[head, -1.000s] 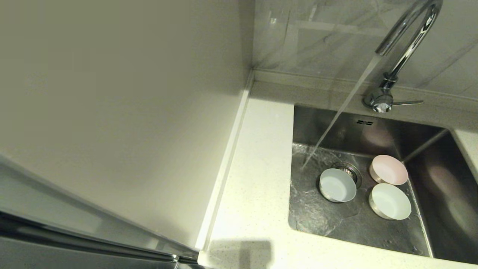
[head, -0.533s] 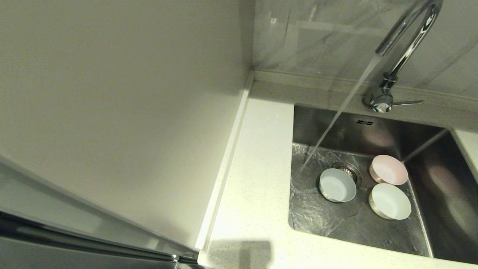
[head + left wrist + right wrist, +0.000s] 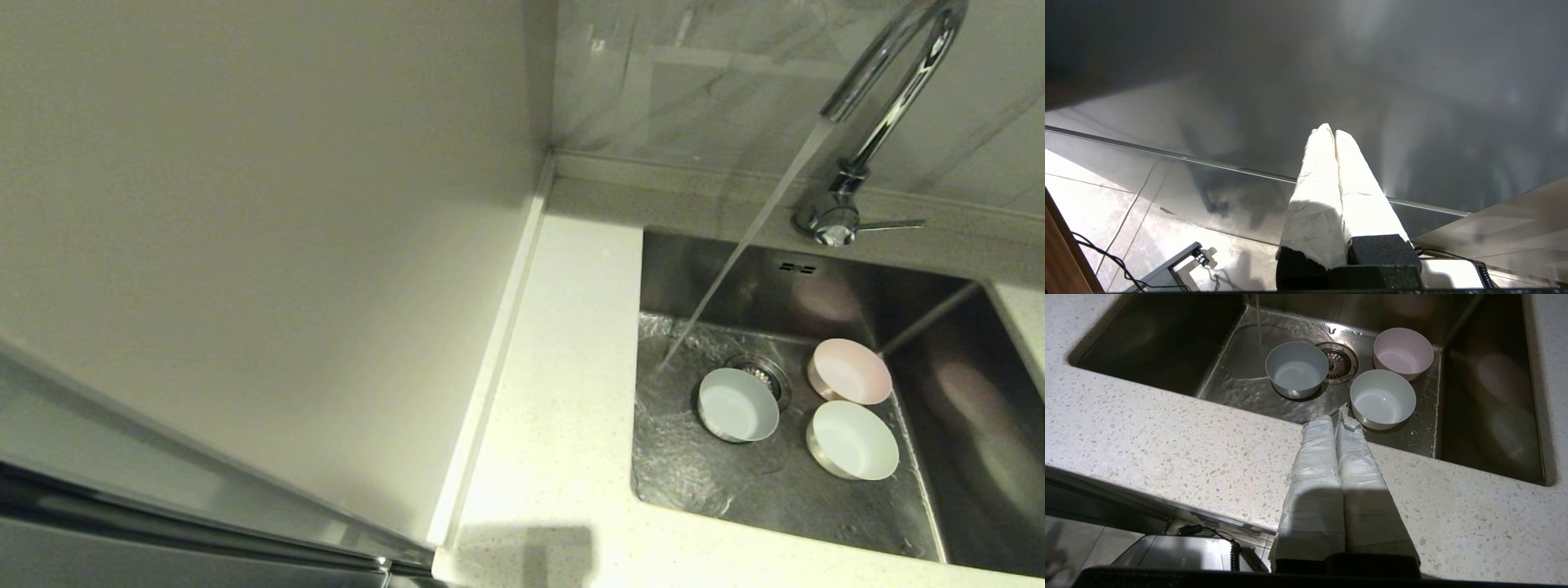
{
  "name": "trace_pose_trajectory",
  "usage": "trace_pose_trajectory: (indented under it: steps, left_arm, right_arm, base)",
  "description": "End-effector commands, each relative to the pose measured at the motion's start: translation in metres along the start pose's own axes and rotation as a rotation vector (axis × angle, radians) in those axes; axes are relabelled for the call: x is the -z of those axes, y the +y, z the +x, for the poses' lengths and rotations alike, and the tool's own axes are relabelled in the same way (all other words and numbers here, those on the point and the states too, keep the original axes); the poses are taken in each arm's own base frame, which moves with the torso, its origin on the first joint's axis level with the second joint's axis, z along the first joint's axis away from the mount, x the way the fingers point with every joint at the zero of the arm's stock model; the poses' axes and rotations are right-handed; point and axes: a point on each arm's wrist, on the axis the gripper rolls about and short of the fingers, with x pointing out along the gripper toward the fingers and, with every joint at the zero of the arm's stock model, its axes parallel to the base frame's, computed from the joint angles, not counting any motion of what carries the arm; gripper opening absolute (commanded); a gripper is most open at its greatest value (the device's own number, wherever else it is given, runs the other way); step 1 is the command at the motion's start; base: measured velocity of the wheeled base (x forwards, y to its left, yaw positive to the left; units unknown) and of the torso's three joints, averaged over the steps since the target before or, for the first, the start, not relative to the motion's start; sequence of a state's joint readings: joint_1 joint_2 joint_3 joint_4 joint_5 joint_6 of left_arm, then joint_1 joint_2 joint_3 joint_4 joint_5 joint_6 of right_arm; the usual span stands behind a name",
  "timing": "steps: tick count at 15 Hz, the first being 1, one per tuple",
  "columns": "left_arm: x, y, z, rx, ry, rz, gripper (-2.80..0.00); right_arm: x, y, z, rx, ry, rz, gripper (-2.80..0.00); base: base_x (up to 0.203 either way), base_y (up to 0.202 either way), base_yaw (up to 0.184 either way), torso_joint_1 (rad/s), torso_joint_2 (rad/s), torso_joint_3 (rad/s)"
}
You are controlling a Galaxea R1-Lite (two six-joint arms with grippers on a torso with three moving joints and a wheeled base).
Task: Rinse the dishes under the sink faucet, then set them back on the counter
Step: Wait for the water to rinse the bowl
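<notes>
Three dishes stand upright on the floor of the steel sink (image 3: 947, 392): a pale blue bowl (image 3: 737, 405) (image 3: 1296, 368) beside the drain strainer (image 3: 764, 374), a pale pink bowl (image 3: 851, 371) (image 3: 1403, 350) behind, and a mint-white bowl (image 3: 852, 439) (image 3: 1382, 397) nearest the front. The chrome faucet (image 3: 886, 90) pours a stream of water (image 3: 739, 253) onto the sink floor left of the blue bowl. My right gripper (image 3: 1334, 417) is shut and empty, over the front counter (image 3: 1167, 441) edge just short of the mint-white bowl. My left gripper (image 3: 1330, 132) is shut, low beside a steel panel.
A strip of speckled counter (image 3: 555, 392) runs left of the sink, bounded by a plain off-white vertical panel (image 3: 261, 245). The faucet's side lever (image 3: 891, 224) points right. A marble-patterned backsplash (image 3: 718, 82) rises behind. Neither arm shows in the head view.
The water film has spread further across the sink floor toward its front left. The bowls and the faucet have not moved.
</notes>
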State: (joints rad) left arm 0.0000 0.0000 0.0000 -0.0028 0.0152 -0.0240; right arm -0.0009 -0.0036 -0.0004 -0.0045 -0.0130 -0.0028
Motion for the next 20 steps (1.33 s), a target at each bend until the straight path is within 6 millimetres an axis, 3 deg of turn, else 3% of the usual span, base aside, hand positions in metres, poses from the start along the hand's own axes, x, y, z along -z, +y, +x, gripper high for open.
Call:
trace_pose_trajectory:
  steps: [1, 20]
  left_arm:
    - [0.0, 0.0, -0.0002, 0.0, -0.003, -0.001, -2.8]
    - [0.0, 0.0, -0.0002, 0.0, -0.003, -0.001, -2.8]
  right_arm:
    - [-0.0004, 0.0, 0.0002, 0.0, 0.002, 0.0, -2.8]
    - [-0.0004, 0.0, 0.0002, 0.0, 0.002, 0.0, -2.8]
  base:
    - [0.0, 0.0, 0.0, 0.0, 0.0, 0.0]
    - [0.0, 0.0, 0.0, 0.0, 0.0, 0.0]
